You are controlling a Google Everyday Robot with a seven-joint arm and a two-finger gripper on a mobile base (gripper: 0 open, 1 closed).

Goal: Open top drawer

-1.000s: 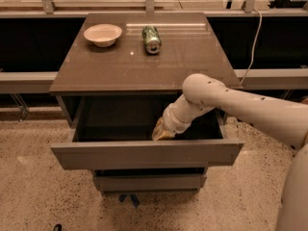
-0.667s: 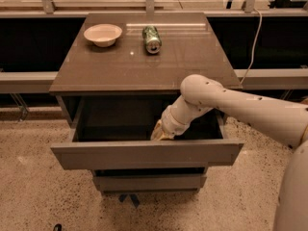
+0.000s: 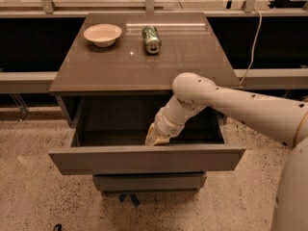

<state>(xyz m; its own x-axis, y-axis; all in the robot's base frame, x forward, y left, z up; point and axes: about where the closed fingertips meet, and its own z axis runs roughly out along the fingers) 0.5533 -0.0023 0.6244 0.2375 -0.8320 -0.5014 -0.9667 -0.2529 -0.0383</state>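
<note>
The top drawer of the grey cabinet stands pulled out towards me, its flat handleless front at the bottom and its dark shallow box open above it. My gripper reaches down into the drawer just behind the inner side of the front panel, a little right of centre. The white arm comes in from the right and hides part of the drawer's interior.
On the cabinet top stand a white bowl at the back left and a green can lying on its side beside it. A lower drawer is slightly out under the top one. A speckled floor surrounds the cabinet.
</note>
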